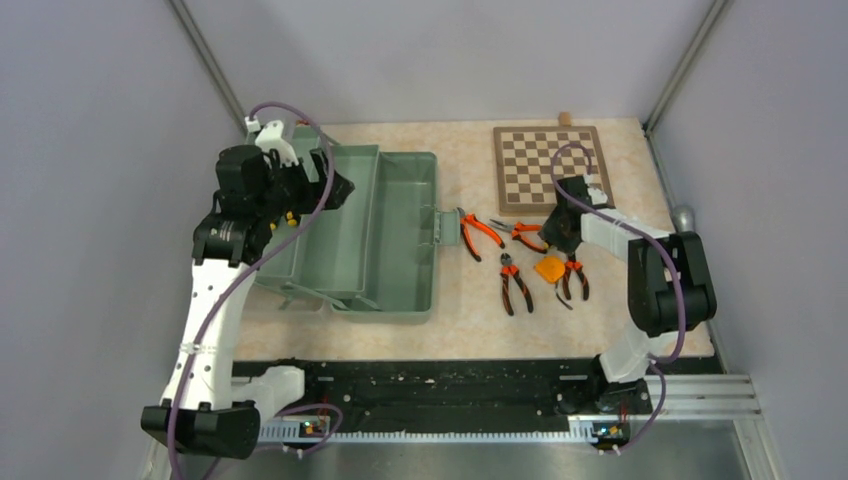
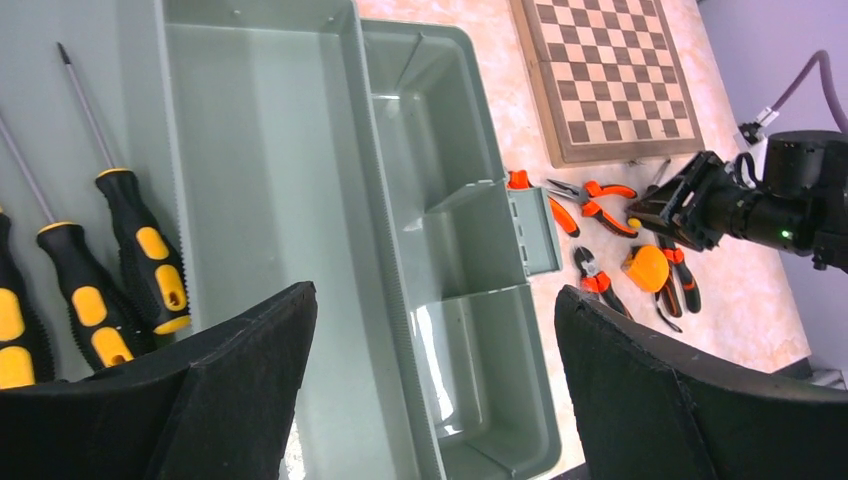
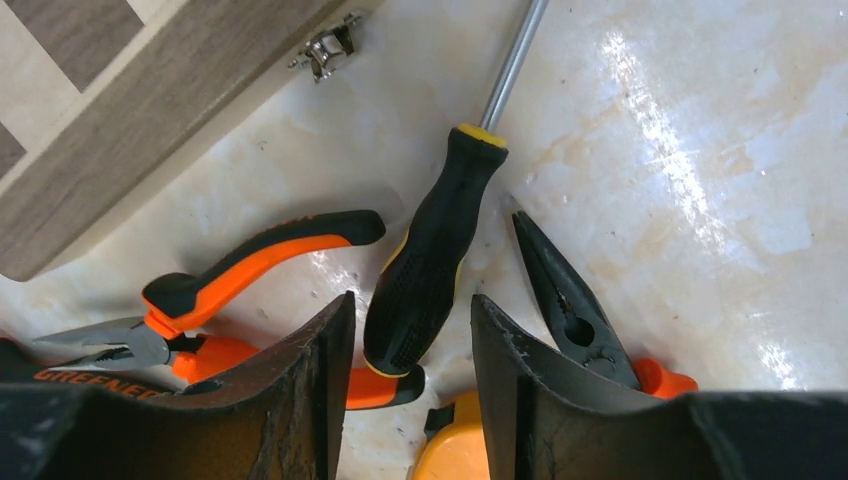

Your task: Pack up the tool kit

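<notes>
Screwdriver (image 3: 425,270): one is seen loose on the table (image 1: 460,160), right of the toolbox and in among the pliers; its handle is black and yellow.
Long axis: in the right wrist view the butt of the handle is turned toward the gripper and the shaft is pointed away, toward the near edge of the chessboard (image 1: 550,170). The fingers are thus set across the handle's width.
Right gripper (image 3: 412,305): it is held partly open, with the butt of the handle between its two fingers. Nothing is clamped, and whether either pad touches cannot be told.
Nearer arm: the right one, directly over the screwdriver.
Left gripper (image 2: 435,310): it is spread wide with nothing in it, held over the toolbox and well apart from the loose tools.
Toolbox (image 1: 390,230): pale green, it is laid open on the left half of the table.
Screwdrivers in the toolbox (image 2: 140,250): three are counted, side by side in the left part.
Pliers (image 1: 515,283): four are counted, orange-handled, all on the table.
Tape measure (image 1: 549,268): one, orange, just beside the right gripper.
Coming move, as judged: the fingers are to be closed on the handle.
</notes>
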{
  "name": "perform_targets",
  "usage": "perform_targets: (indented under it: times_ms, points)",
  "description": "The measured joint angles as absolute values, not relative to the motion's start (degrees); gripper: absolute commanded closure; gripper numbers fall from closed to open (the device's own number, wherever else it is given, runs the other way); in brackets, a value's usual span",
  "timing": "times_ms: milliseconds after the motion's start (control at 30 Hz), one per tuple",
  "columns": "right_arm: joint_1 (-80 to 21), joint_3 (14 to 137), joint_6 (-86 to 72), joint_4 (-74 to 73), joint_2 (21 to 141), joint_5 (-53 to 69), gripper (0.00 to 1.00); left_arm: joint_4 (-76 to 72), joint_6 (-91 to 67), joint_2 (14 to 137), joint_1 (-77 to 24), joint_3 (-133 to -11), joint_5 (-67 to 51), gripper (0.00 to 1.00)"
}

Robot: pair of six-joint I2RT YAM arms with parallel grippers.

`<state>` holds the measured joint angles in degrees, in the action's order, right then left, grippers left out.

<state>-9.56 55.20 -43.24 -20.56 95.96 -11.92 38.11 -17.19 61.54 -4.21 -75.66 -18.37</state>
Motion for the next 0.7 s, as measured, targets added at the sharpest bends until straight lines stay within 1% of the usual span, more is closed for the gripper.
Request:
perform_targets:
  times_ms: [67,133,300,433,700]
  points:
    - [-9.6,55.3,-43.5,-19.5,96.4,-12.1,0.62,38.1,-17.2,61.5,-5.0,-75.6,-18.4,0.07]
    - [-9.6,55.3,-43.8,-19.0,96.6,-12.4,0.71,38.1,-17.2,61.5,-5.9,-75.6,-18.4,0.07]
    - [-9.6,55.2,-45.1,-19.1,96.5,-13.1,0.89,37.3,-17.3,61.8,-8.2,-75.6,-18.4,0.08]
    - [-9.6,52.9,-45.0,-18.9,93.7,-13.8,1.00,36.1,-18.1,62.6,-10.0,-75.6,-19.0,0.08]
    - [-9.6,48.3,-43.6,-19.3,78.5,-13.8,1.00,33.6,-20.3,64.8,-12.6,-75.5,-20.5,0.08]
